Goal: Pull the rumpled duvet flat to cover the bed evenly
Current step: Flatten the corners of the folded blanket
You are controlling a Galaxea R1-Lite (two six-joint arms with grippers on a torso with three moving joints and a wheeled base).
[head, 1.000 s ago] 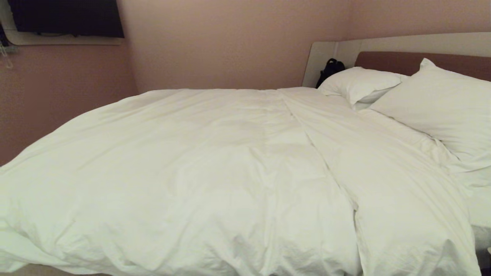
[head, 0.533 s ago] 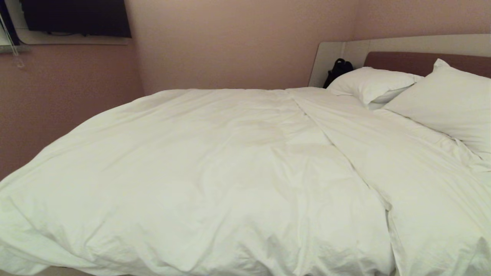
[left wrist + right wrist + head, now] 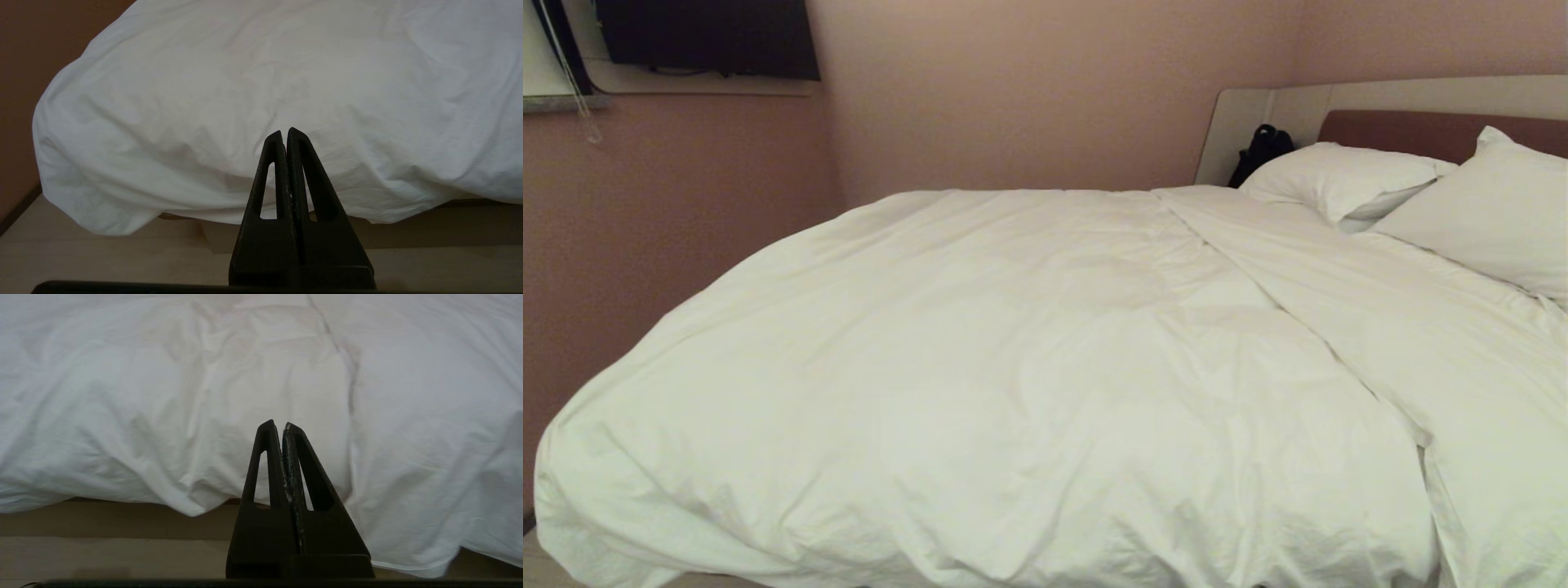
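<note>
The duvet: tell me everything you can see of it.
The duvet is a large, puffy, plain white quilt of soft wrinkled cloth. It lies spread over nearly the whole bed, its near edge hanging over the side above the pale floor. A long crease runs from near the pillows down toward the near edge. Its top end reaches the pillows. Both end effectors, left and right, are shut, empty and short of the cloth.

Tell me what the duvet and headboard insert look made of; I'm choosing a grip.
Duvet: soft woven fabric, probably cotton, matte, with fine creases and puffy filling. Headboard insert: reddish-brown, smooth and matte; padded fabric or leatherette, hard to tell.
</note>
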